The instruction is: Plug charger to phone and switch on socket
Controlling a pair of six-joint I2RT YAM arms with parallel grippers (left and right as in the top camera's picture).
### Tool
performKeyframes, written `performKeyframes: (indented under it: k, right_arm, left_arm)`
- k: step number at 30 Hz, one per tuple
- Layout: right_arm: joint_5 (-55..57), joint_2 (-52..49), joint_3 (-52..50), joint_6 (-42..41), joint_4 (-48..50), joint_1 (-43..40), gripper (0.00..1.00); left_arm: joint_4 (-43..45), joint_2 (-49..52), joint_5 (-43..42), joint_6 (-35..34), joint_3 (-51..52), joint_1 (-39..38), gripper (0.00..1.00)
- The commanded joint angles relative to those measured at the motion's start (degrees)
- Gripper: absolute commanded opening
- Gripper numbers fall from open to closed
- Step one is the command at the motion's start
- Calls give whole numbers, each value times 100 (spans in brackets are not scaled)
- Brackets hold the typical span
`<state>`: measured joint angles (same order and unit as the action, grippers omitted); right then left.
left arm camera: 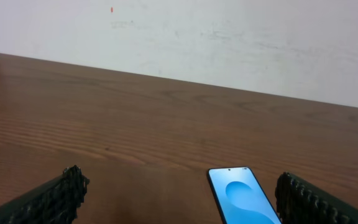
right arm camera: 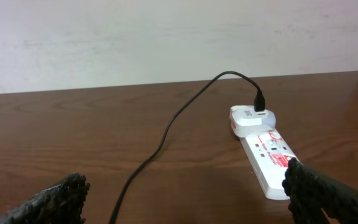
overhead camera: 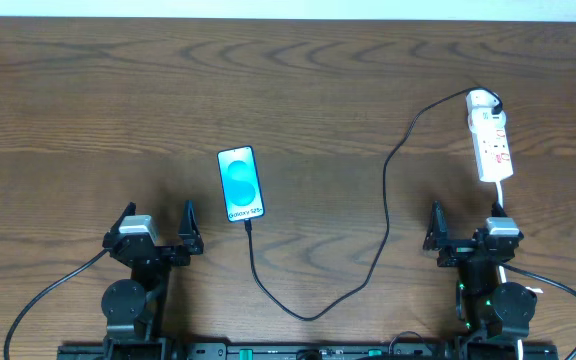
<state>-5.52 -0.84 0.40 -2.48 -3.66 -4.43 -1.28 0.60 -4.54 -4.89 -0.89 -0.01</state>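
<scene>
- The phone [overhead camera: 241, 184] is lying flat on the table [overhead camera: 68, 100], screen up and glowing blue and white. Its long axis is running away from the robot, with the far end leaning slightly to the left and the small text sitting at the near end.
- It is resting ahead of the left gripper [overhead camera: 158, 220] and a little to that gripper's right, well apart from the socket [overhead camera: 491, 135].
- The charger [overhead camera: 386, 190] is meeting the phone's near short edge with its tip. Whether the tip is fully seated cannot be told.
- From there the cable is looping toward the robot, then climbing away to the right and ending in a small black plug at the socket's far end.
- The socket is lying with its long axis pointing away from the robot, rounded end farthest. Its white cord [overhead camera: 499, 195] is leaving the near end toward the right arm.
- The left gripper is hovering with its jaws spread wide, holding and touching nothing.
- The right gripper [overhead camera: 466, 225] is also gaping wide and empty, just short of the socket's near end. In the right wrist view one of its fingers [right arm camera: 328, 196] is overlapping that end, so contact cannot be judged there.
</scene>
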Motion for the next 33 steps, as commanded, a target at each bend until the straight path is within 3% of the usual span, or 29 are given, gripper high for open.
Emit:
performKeyframes:
  k: [1, 8, 33]
  right_arm:
    - [120, 57, -9, 85, -42, 50, 99]
    - [780, 57, -11, -275, -44, 153, 99]
    - [796, 57, -9, -282, -44, 404, 99]
  left_arm:
    - [-240, -37, -96, -28, 66, 22, 99]
    - [-240, -37, -96, -28, 66, 22, 99]
    - [-240, -37, -96, -28, 66, 22, 99]
